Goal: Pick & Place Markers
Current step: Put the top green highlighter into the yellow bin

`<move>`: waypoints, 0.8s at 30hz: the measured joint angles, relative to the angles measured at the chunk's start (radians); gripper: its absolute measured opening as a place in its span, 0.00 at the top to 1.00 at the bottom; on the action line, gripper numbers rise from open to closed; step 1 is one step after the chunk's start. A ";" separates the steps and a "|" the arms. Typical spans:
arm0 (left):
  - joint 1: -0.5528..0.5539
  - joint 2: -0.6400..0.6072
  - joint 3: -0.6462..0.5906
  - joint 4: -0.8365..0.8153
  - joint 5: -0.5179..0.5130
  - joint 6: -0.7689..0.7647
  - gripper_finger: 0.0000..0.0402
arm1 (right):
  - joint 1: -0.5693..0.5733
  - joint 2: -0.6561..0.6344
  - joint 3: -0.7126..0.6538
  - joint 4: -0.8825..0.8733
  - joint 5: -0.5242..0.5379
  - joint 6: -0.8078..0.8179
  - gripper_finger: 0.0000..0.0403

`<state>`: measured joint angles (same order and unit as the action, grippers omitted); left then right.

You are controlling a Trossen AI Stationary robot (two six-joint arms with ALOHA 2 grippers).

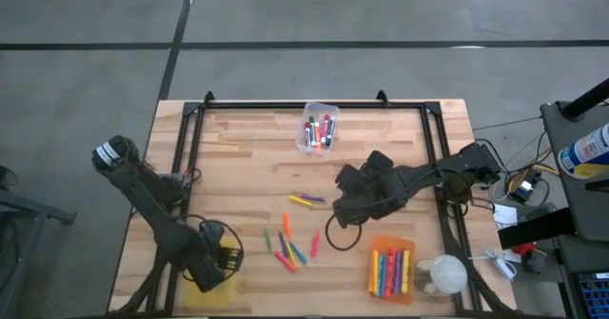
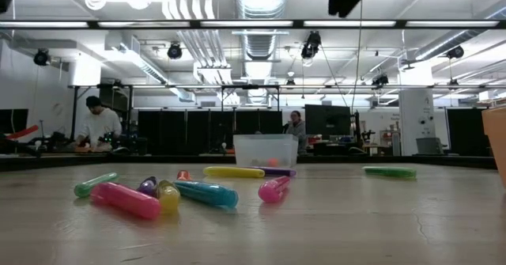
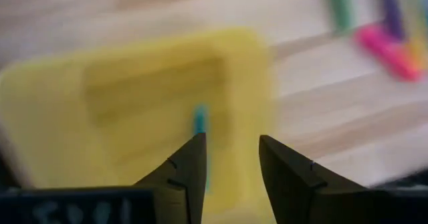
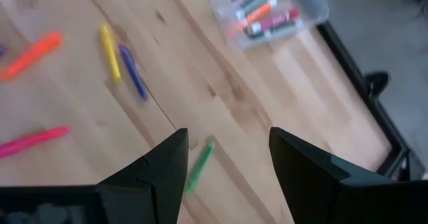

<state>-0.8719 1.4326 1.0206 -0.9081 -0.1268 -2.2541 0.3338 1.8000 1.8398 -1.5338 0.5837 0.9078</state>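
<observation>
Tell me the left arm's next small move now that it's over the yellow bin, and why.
Probably lift clear and swing back toward the loose markers. The left gripper is open above the yellow bin with nothing between its fingers, and a blue marker shows against the bin below. The right gripper hovers open mid-table.

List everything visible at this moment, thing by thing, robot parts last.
loose markers: about ten, mixed colours, table centre-front
yellow and purple markers: two, side by side, mid-table
clear bin: one, holding red and dark markers, far edge
orange bin: one, holding several markers, front right
yellow bin: one, front left, a blue marker in it
white round object: one, right of orange bin
people: two, in room behind
left gripper: open, above yellow bin
right gripper: open, above table centre, nothing held
</observation>
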 joint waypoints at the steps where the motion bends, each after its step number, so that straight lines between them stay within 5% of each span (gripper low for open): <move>1: 0.000 -0.018 0.000 0.000 -0.035 0.009 0.67 | -0.011 0.000 -0.018 0.000 -0.015 0.008 0.50; 11: 0.000 -0.195 0.001 0.020 -0.416 0.195 0.67 | -0.135 0.000 -0.239 0.101 -0.224 0.078 0.50; 24: 0.007 -0.335 0.002 0.041 -0.591 0.342 0.67 | -0.286 -0.008 -0.556 0.426 -0.533 -0.020 0.50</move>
<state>-0.8652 1.0973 1.0222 -0.8675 -0.7174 -1.9118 0.0475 1.7925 1.2836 -1.1082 0.0506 0.8877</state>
